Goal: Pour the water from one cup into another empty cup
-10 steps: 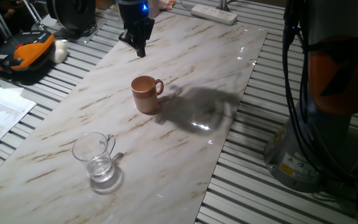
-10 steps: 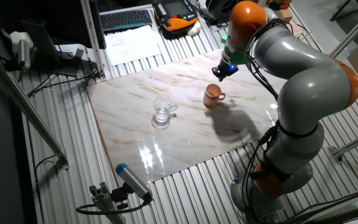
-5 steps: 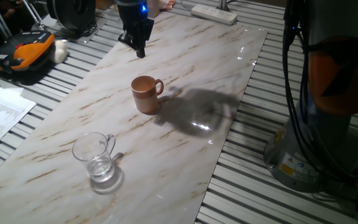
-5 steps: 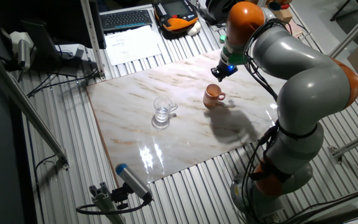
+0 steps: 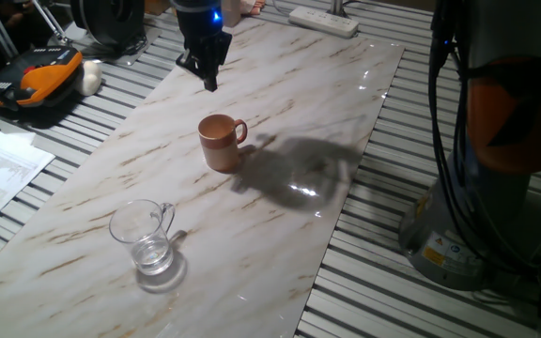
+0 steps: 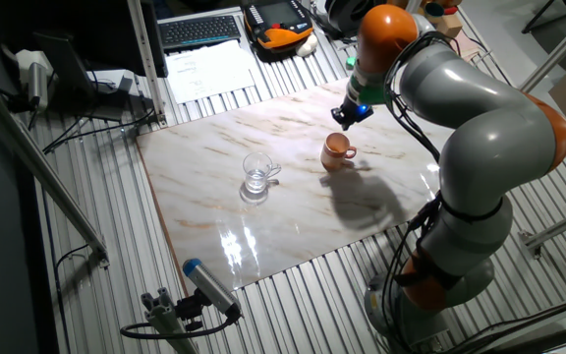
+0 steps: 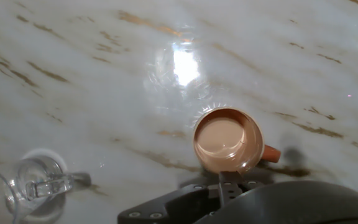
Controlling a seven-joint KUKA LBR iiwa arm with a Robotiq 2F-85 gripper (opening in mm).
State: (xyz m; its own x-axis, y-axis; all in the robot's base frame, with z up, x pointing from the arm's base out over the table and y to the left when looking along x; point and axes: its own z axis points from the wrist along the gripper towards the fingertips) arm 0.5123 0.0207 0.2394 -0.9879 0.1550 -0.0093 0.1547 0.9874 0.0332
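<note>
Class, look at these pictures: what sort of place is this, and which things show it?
Probably a robotics lab or workshop, not a kitchen. A large robot arm works over a marble-look board laid on slatted metal flooring, with a keyboard and papers nearby.

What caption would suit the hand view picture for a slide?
Looking down from the robot's hand: brown mug below, empty inside, glass mug off to the left on the marble table.

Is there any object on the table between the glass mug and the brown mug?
No. Between the glass mug and the brown mug there is only bare marble table; both fixed views show this.
</note>
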